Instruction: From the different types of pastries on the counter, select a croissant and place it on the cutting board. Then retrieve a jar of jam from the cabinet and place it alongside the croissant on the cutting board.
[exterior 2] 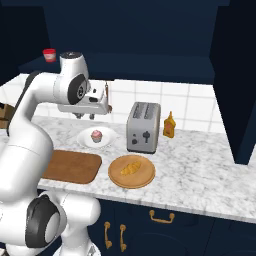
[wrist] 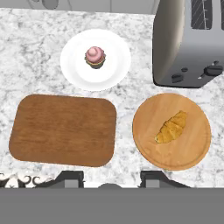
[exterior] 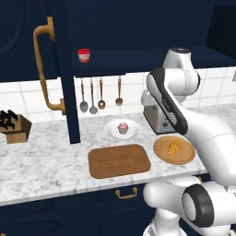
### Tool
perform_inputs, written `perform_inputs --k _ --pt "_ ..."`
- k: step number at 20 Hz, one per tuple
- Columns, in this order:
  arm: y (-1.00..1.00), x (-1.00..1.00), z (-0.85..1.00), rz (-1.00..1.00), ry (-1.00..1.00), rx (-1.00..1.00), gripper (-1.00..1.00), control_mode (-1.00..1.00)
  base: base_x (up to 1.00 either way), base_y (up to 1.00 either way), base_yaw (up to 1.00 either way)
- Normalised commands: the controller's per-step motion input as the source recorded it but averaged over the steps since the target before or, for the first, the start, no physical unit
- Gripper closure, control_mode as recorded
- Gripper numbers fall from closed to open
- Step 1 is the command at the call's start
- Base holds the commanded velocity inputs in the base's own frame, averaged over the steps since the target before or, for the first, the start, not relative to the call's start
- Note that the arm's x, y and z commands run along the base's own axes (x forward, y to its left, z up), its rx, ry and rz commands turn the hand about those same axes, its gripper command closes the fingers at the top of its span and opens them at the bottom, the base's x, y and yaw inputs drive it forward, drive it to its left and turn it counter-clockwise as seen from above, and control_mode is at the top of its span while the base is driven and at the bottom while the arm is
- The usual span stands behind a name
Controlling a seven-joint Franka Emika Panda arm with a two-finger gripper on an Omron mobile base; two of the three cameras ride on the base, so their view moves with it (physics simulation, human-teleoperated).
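Item 1, claw. In the hand view the claw (wrist: 111, 177) looks straight down on the bench (wrist: 39, 52). Its two dark tips stand apart with nothing between them: released and empty. In the right base view the claw (exterior 2: 84, 116) hangs high above the bench, over the white plate.

Item 2, cutting board. The cutting board (wrist: 63, 130) lies bare, just off the claw's centre line to one side in the hand view. Nothing has been set on it.

Item 3, croissant. The croissant (wrist: 172, 127) rests on the round wooden plate (wrist: 151, 148), off to the opposite side of the centre line from the board and well below the claw. Its long axis runs diagonally across the hand view, oblique to the line joining the two tips. Judgement: the claw must shift sideways toward the wooden plate, descend, and probably turn at the wrist so the tips close across the pastry's narrow width.

Item 4, farther back. The cupcake (wrist: 95, 57) sits on its white plate (wrist: 72, 65); the toaster (wrist: 188, 41) stands just behind the wooden plate.

Item 5, cabinet. The jar of jam (exterior: 84, 55) stands on the shelf of the open cabinet (exterior: 138, 27), untouched.
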Motion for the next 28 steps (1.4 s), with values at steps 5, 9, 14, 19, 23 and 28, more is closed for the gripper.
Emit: perform_inputs --k 5,9,14,19,23,28 --pt "-0.02 0.02 -0.01 0.01 -0.02 0.00 -1.00 -1.00 0.00 0.00 0.00" --pt "-0.19 0.08 -0.01 0.00 0.00 0.00 -1.00 -1.00 0.00 0.00 0.00" --pt "-0.43 0.13 -0.22 -0.27 0.16 0.01 -1.00 -1.00 0.00 0.00 0.00" --pt "-0.37 0.18 -0.40 -0.30 0.32 0.02 -1.00 -1.00 0.00 0.00 0.00" --pt "-0.55 0.01 -0.46 -0.17 0.12 0.04 -1.00 -1.00 0.00 0.00 0.00" --pt "-0.35 0.01 -0.50 0.00 -0.01 0.03 -1.00 -1.00 0.00 0.00 0.00"
